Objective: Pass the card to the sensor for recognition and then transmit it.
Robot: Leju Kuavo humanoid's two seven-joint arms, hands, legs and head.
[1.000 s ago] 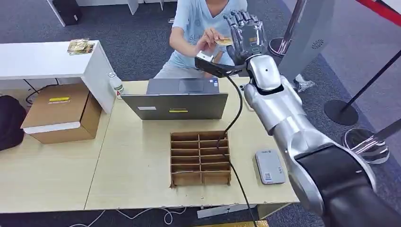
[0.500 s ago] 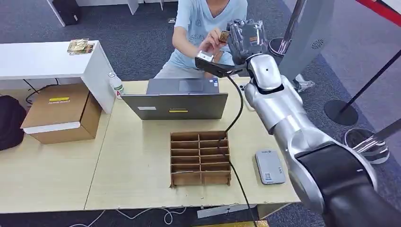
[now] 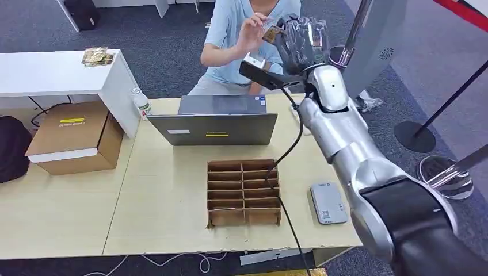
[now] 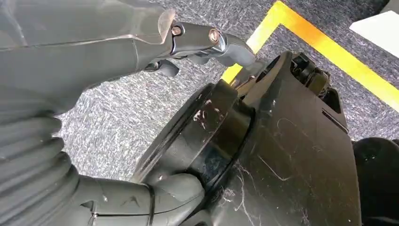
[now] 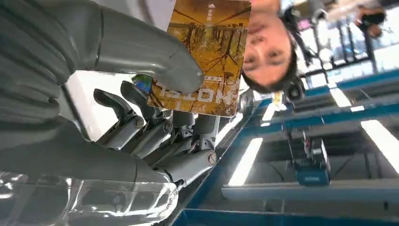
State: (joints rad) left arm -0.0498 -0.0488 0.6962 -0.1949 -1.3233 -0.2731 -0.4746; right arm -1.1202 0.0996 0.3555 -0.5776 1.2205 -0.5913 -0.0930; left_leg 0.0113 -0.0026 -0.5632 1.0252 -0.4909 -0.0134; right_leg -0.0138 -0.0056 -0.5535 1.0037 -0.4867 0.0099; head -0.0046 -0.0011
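We see the right hand (image 3: 299,37), fingers clamped on the card (image 5: 207,56), raised beyond the bench (image 3: 167,190); sensor (image 3: 328,202) lies well below-right.

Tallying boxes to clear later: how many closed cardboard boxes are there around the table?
1: a closed cardboard box sits at the wooden table's left end, beside the white desk. Others may lie out of frame.

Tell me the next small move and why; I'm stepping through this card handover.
Probably draw the right hand back and down toward the grey card reader on the table. Its thumb pins the yellow card against the fingers, and the person's hand beside it looks open, so the card seems handed over but not yet scanned.
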